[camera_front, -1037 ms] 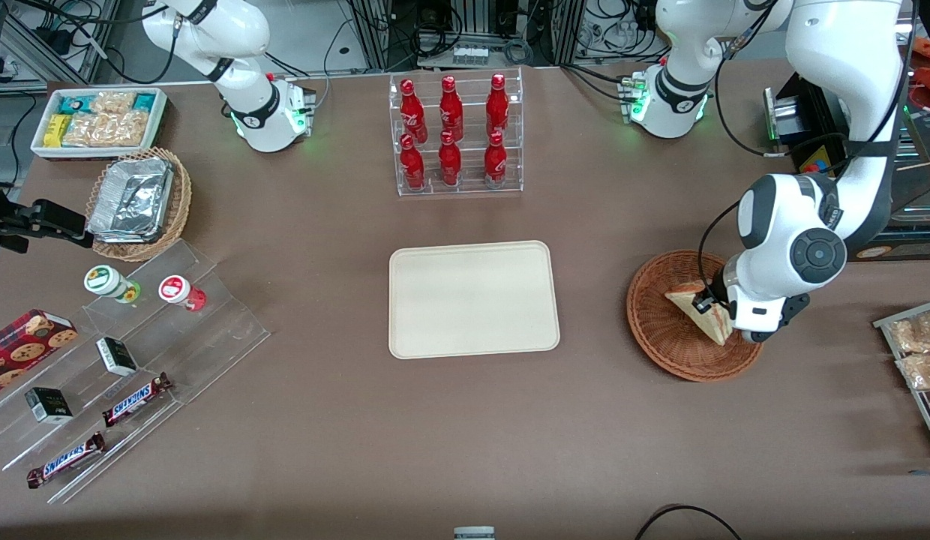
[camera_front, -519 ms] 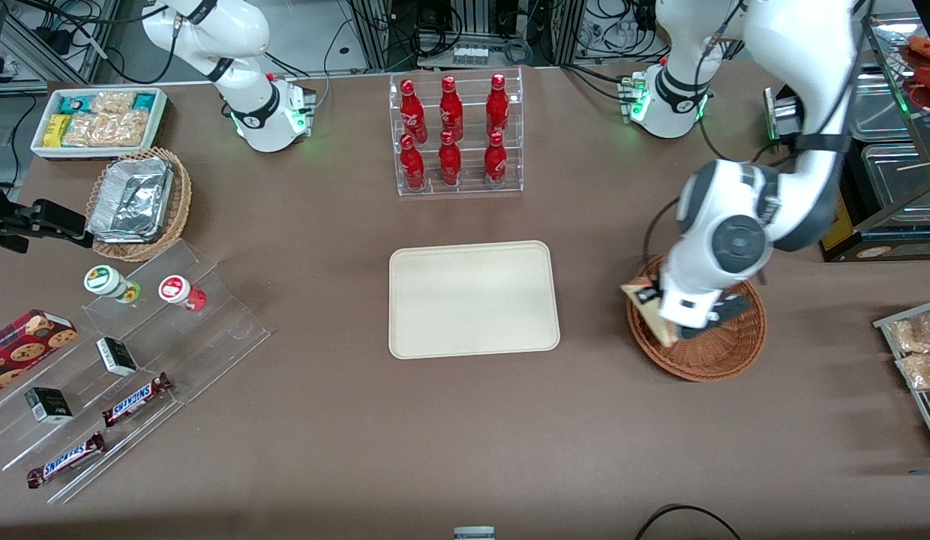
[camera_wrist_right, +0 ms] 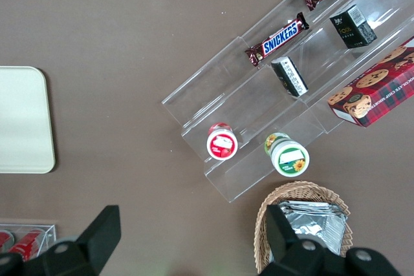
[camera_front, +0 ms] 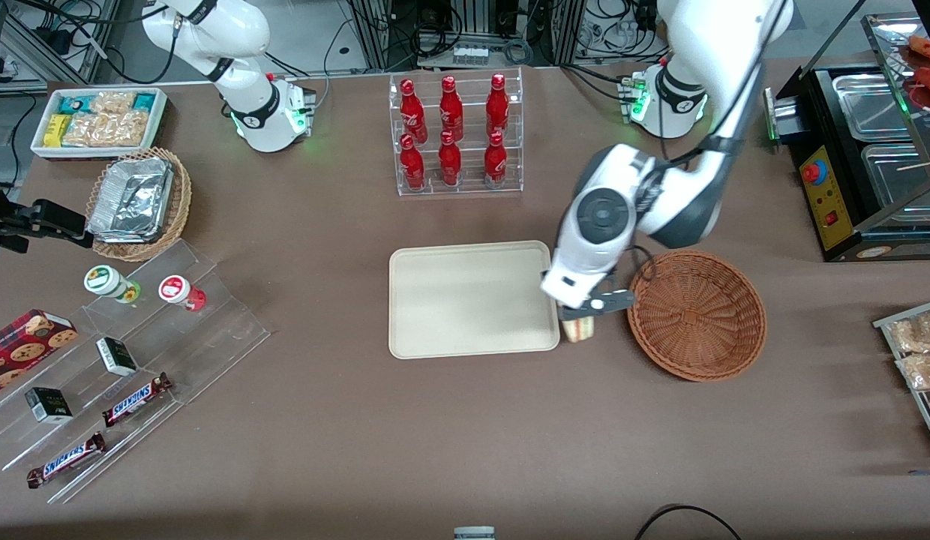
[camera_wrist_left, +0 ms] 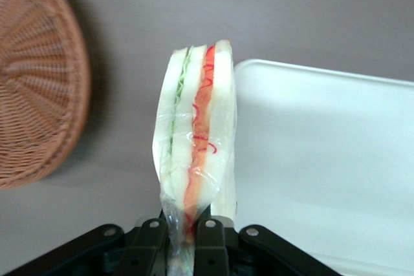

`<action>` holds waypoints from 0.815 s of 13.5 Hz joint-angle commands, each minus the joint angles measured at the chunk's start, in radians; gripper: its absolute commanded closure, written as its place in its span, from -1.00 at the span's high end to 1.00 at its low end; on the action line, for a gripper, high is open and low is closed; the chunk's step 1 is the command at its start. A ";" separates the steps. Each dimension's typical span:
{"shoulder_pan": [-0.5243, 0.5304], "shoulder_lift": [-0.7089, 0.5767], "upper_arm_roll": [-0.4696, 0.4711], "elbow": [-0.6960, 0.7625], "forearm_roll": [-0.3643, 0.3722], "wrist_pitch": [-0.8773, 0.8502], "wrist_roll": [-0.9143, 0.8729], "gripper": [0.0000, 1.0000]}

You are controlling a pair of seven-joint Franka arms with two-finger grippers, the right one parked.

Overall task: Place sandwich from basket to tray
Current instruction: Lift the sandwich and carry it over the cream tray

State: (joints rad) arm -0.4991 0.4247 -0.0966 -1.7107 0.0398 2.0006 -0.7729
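My gripper (camera_front: pixel 577 313) (camera_wrist_left: pixel 182 237) hangs above the bare table between the basket and the tray, shut on the clear-wrapped sandwich (camera_wrist_left: pixel 195 137). Only the sandwich's cut edge (camera_front: pixel 576 328) peeks out under the wrist in the front view, just beside the tray's rim. In the wrist view its red, orange and green layers point away from the fingers (camera_wrist_left: pixel 211 240). The reddish-brown wicker basket (camera_front: pixel 697 313) (camera_wrist_left: pixel 35 95) holds nothing. The cream tray (camera_front: pixel 472 298) (camera_wrist_left: pixel 323 153) lies flat with nothing on it.
A clear rack of red bottles (camera_front: pixel 454 135) stands farther from the front camera than the tray. Toward the parked arm's end are a tan basket of foil containers (camera_front: pixel 139 202), a white snack box (camera_front: pixel 97 120) and acrylic steps with candy bars (camera_front: pixel 127 360). Packets on a wire rack (camera_front: pixel 919 360) lie at the working arm's end.
The gripper has lifted the sandwich out of the basket and carried it sideways toward the tray; the basket is now empty.
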 commanded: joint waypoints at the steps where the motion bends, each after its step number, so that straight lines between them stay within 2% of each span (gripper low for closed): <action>1: -0.082 0.115 0.015 0.138 -0.006 -0.043 -0.019 -1.00; 4: -0.145 0.218 0.015 0.245 -0.008 -0.071 -0.061 -1.00; 7: -0.197 0.337 0.015 0.428 -0.006 -0.178 -0.104 -1.00; 11: -0.225 0.367 0.017 0.468 -0.005 -0.192 -0.124 -1.00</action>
State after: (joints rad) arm -0.6993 0.7686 -0.0963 -1.2982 0.0397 1.8449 -0.8773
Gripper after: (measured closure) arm 0.855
